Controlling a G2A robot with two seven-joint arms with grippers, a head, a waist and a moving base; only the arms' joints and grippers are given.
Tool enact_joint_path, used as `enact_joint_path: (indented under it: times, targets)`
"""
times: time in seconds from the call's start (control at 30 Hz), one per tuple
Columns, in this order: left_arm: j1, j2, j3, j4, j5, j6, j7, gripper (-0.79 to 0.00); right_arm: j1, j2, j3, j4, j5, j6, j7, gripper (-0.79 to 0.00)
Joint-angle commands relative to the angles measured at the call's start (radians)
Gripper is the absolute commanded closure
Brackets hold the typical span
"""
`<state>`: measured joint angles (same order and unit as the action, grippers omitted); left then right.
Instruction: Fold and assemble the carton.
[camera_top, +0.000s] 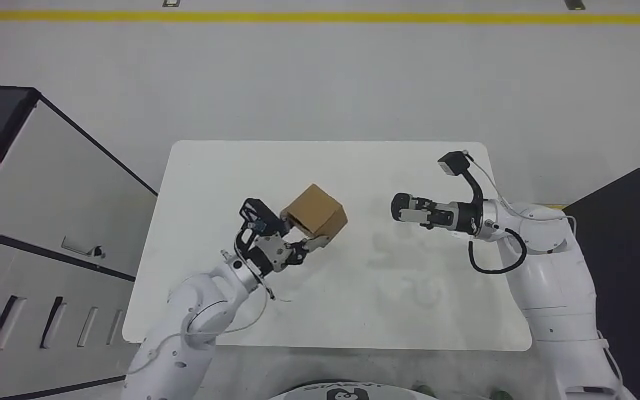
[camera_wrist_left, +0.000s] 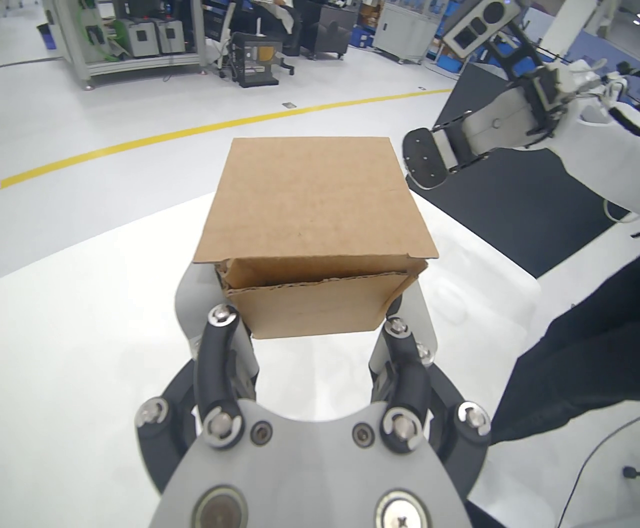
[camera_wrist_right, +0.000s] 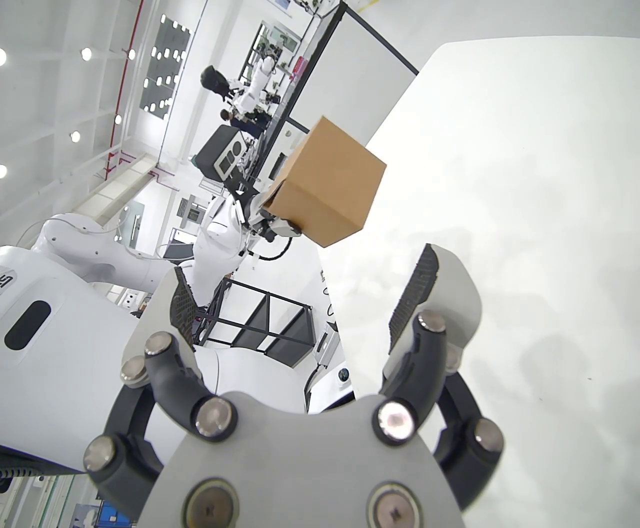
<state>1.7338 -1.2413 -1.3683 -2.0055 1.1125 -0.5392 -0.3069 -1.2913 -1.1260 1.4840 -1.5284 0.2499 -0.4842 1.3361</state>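
Left gripper (camera_wrist_left: 306, 305) clamps carton (camera_top: 314, 212) at its flap end
Right gripper (camera_wrist_right: 300, 295) spread empty, near carton's opposite side; carton likely held out for it

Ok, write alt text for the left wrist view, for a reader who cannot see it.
The left pincer grips a brown cardboard carton by its near end, one finger on each side, over a white table. A folded-in flap shows at that end, and the right pincer hangs beyond the carton, apart from it.

Matt cardboard carton (camera_wrist_left: 310, 200), smooth, possibly laminate table (camera_top: 400, 305)
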Motion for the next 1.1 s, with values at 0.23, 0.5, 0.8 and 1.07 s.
enact_joint_path:
  times: [0.23, 0.5, 0.8, 1.07]
  targets:
    - [-0.001, 0.003, -0.009, -0.006, -0.003, -0.040, -0.015, 0.000, 0.000, 0.000, 0.000, 0.000, 0.000, 0.000, 0.000, -0.785]
    - [-0.017, 0.020, -0.080, -0.047, 0.007, -0.123, -0.018, 0.000, 0.000, 0.000, 0.000, 0.000, 0.000, 0.000, 0.000, -0.785]
    - [-0.044, 0.052, -0.223, -0.219, 0.008, -0.301, -0.059, 0.000, 0.000, 0.000, 0.000, 0.000, 0.000, 0.000, 0.000, -0.785]
    - [-0.059, 0.062, -0.234, -0.268, -0.037, -0.376, -0.111, 0.000, 0.000, 0.000, 0.000, 0.000, 0.000, 0.000, 0.000, -0.785]
